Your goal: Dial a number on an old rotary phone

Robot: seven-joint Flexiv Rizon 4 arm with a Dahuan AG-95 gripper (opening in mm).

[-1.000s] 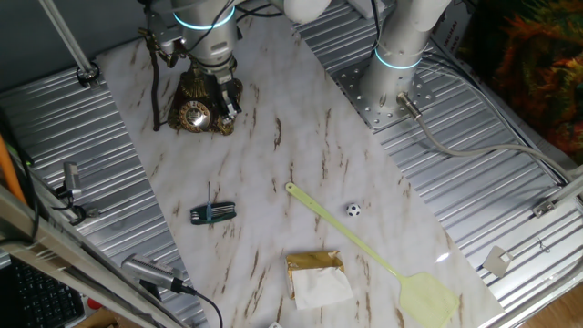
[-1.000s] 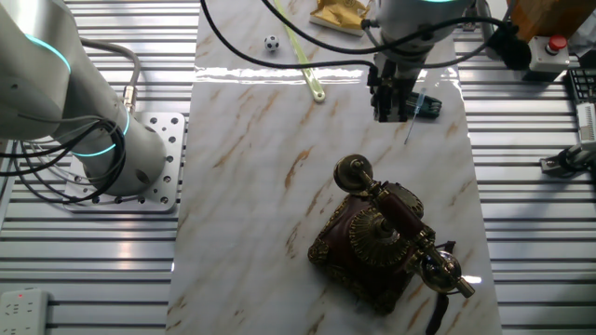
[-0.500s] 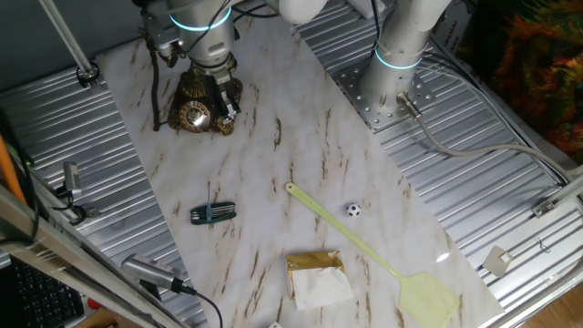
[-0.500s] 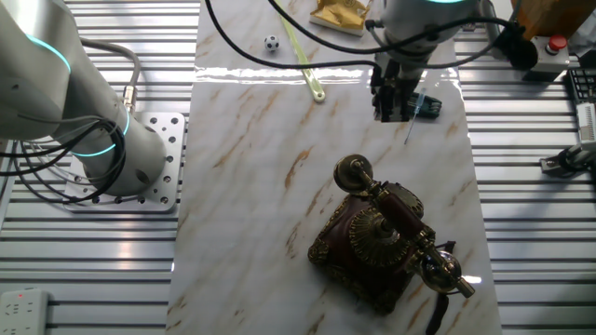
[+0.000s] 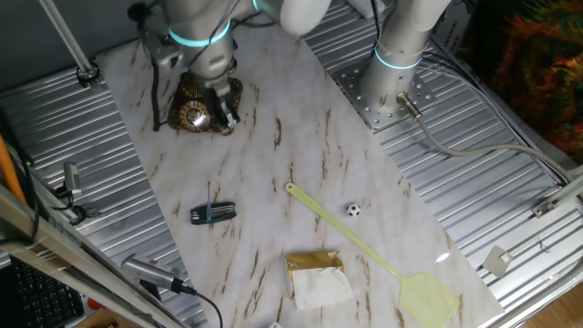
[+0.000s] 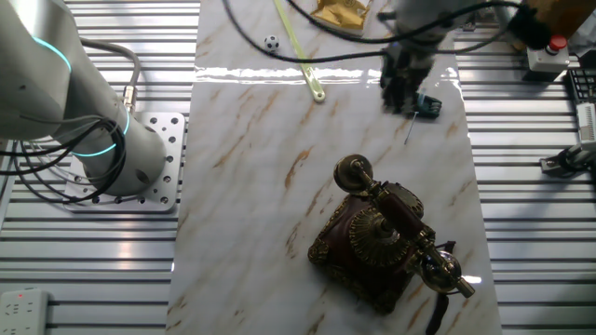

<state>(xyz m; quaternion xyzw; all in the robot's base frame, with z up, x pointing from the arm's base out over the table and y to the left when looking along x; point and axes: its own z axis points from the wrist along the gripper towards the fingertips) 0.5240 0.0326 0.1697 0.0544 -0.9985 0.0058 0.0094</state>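
One phone: the old rotary phone (image 6: 382, 244) sits at the far end of the marble tabletop (image 5: 301, 146), handset across its cradle, round dial (image 5: 192, 116) facing up.
Hand: the hand (image 5: 225, 113) hangs just beside the dial in one fixed view; in the other it is motion-blurred, so I cannot tell how far its fingers are spread, and nothing shows in its grip.
In the way: the arm's wrist and its looping black cable (image 6: 279, 51) cover the top of the phone from one side.
Nearby clutter: a dark green clip-like tool (image 5: 213, 213) lies mid-tabletop, well apart from the phone.
Further off: a pale yellow fly swatter (image 5: 373, 255) lies diagonally, a small black-and-white ball (image 5: 352, 210) just beside its handle, and a gold foil packet (image 5: 317, 276) near the edge.
Surroundings: ribbed metal plates flank the tabletop; a second arm's white base (image 5: 401, 55) stands on one.
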